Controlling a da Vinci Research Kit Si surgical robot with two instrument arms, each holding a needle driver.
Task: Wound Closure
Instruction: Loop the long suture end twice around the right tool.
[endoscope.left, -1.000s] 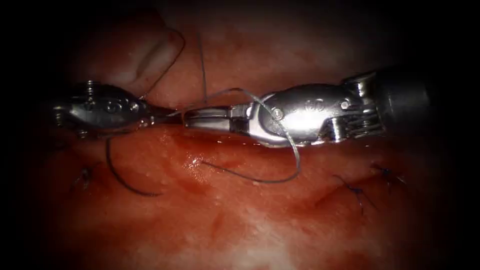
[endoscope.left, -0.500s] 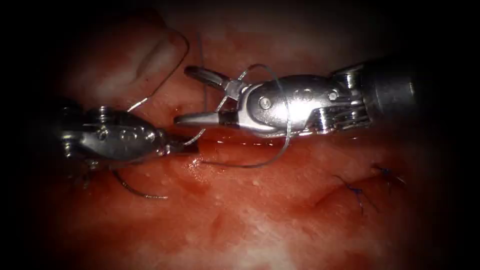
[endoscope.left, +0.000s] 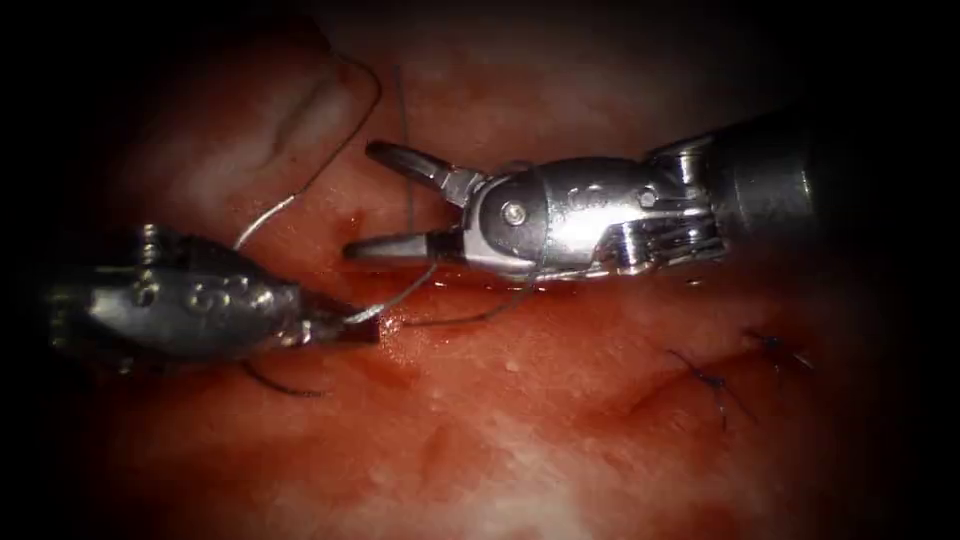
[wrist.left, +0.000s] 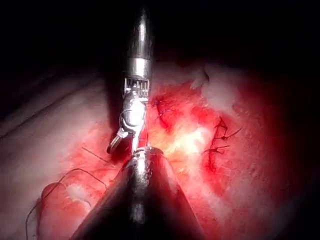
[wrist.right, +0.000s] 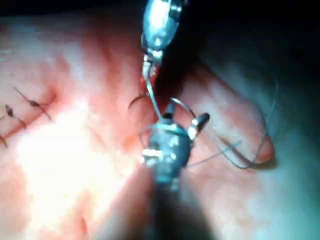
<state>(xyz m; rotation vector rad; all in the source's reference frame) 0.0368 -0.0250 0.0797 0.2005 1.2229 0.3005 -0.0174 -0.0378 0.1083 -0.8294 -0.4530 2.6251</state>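
Where the endoscope view begins at its left, the left end effector (endoscope.left: 352, 325) lies low over the tissue (endoscope.left: 520, 450), its jaws pressed together on the thread (endoscope.left: 395, 298) close to their tips. A dark arc of the curved needle (endoscope.left: 285, 385) shows just below this tool's body, left of the cut (endoscope.left: 470, 290); whether its hidden end is gripped or sits in the tissue cannot be told. From the pinched spot, 1 strand of thread runs up and left in a long loop over a pale fold of tissue, and another rises toward the right tool. Red fluid (endoscope.left: 400, 330) glistens on the tissue just beside the left tool's tips.

Further right, the right end effector (endoscope.left: 362, 200) has its 2 jaws spread wide and holds nothing, with the thread passing between them and curving around under its wrist. In the right wrist view the same spread end effector (wrist.right: 184, 113) faces the left end effector (wrist.right: 148, 70), a bright strand stretched between them. Far right on the tissue, 2 finished stitches (endoscope.left: 712, 382) with short cut ends lie well apart from both tools.
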